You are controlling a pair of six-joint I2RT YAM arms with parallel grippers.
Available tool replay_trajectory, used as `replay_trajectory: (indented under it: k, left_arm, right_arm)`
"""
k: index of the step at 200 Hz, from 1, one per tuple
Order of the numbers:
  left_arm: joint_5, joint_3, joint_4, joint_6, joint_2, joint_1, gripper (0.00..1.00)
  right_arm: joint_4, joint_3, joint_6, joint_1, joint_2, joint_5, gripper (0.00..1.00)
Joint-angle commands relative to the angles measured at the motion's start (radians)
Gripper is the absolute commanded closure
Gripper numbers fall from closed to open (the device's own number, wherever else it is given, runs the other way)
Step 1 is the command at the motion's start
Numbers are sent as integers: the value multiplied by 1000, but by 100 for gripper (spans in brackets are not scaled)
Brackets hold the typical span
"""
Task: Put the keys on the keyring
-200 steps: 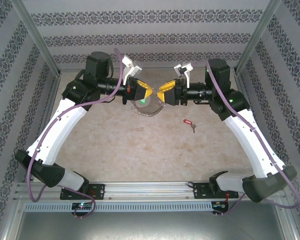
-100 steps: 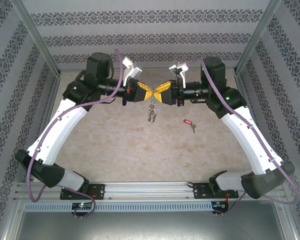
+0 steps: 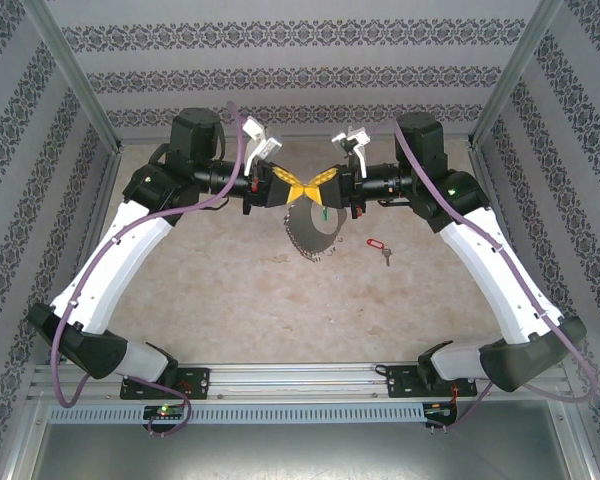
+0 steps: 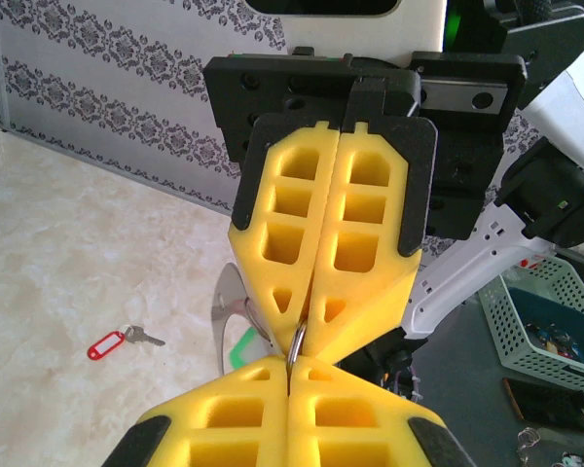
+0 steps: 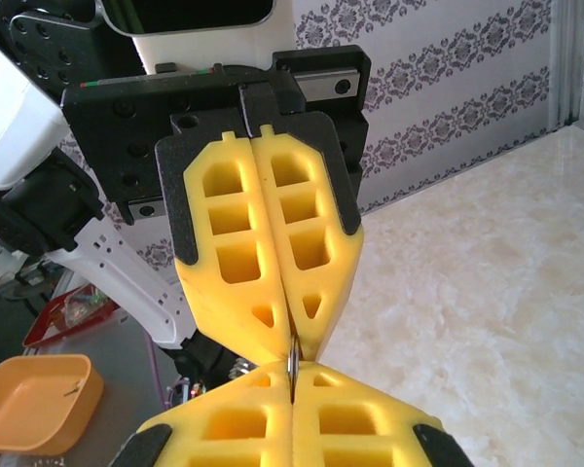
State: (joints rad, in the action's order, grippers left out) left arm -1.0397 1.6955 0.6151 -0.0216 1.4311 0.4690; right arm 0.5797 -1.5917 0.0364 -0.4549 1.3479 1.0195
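Surface: marbled beige tabletop (image 3: 230, 290), enclosed by patterned walls.
Left gripper (image 3: 285, 187): upper centre, fingers closed on the keyring's top edge.
Right gripper (image 3: 321, 184): met tip to tip, fingers pinched on the same edge, probably so a ring can be pried apart.
Keyring (image 3: 314, 232): hung below both tips, clear of the table.
Keys (image 3: 378, 245): lying right of centre, not yet threaded.

Both arms rise from their bases and bend inward, wrists level and pointing straight at each other. The left gripper (image 3: 294, 189) and the right gripper (image 3: 313, 187) meet tip to tip, each with its yellow fingers pressed together, pinching the keyring (image 3: 308, 238) between them.
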Motion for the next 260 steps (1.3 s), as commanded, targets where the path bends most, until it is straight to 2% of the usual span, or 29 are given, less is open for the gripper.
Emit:
replay_trajectory:
  k: [1, 46, 109, 126, 155, 178, 196, 238, 260]
  left_arm:
    - [-19, -21, -57, 1, -35, -9, 100]
    - [-1, -76, -107, 23, -60, -9, 100]
    - [62, -149, -179, 33, -100, -8, 100]
    - [75, -189, -231, 50, -118, -8, 89]
    - [79, -234, -301, 76, -139, -10, 84]
    - [95, -262, -337, 89, -155, -11, 69]
    - [121, -286, -348, 94, -170, -19, 61]
    - [123, -366, -485, 210, -238, -81, 52]
    - [123, -360, -492, 230, -249, -102, 47]
  right_arm:
    - [21, -48, -40, -22, 7, 42, 100]
    - [43, -75, -68, -39, 4, 20, 100]
    - [103, -76, -187, -79, -42, -130, 100]
    - [94, -68, -199, -84, -56, -160, 100]
    - [77, -56, -209, -86, -75, -182, 100]
    - [62, -33, -253, -96, -103, -216, 100]
    - [48, -13, -293, -104, -127, -253, 100]
    - [6, 49, -408, -143, -194, -429, 100]
    - [-15, 70, -489, -195, -219, -563, 100]
